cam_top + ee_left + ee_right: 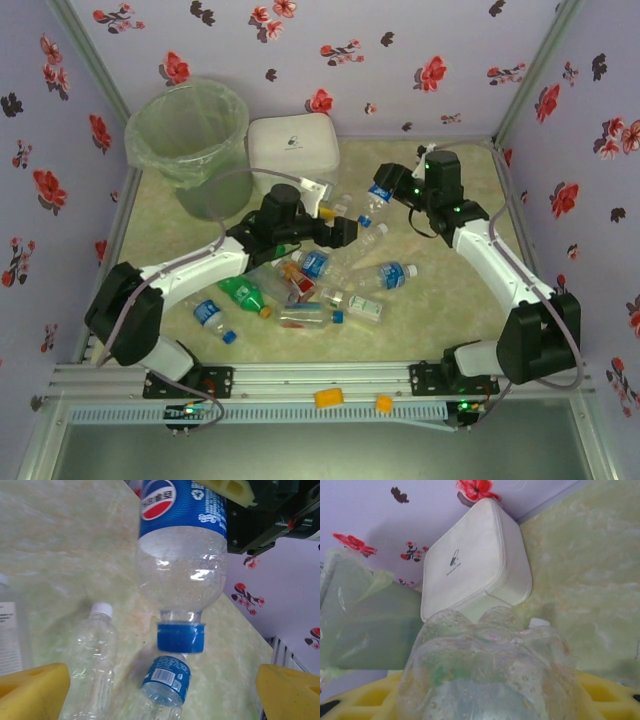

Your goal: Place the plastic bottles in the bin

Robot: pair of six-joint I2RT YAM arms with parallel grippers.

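My right gripper (385, 192) is shut on a clear plastic bottle with a blue label (378, 197), held above the table. In the right wrist view the bottle's base (487, 665) sits between the yellow fingers (360, 702). From the left wrist view this bottle (182, 555) hangs cap down. My left gripper (345, 232) is open at the table's middle, its fingers (32, 690) wide apart over a blue-labelled bottle (165, 682) and a clear white-capped one (95, 650). Several more bottles lie near it, among them a green one (243, 293). The bin (200, 185) stands at the back left.
A white rounded box (292, 145) sits right of the bin, against the back wall. Flowered walls close in the table on three sides. Two yellow pieces (328, 397) lie on the front rail. Loose bottles (398, 274) are scattered across the table's near middle.
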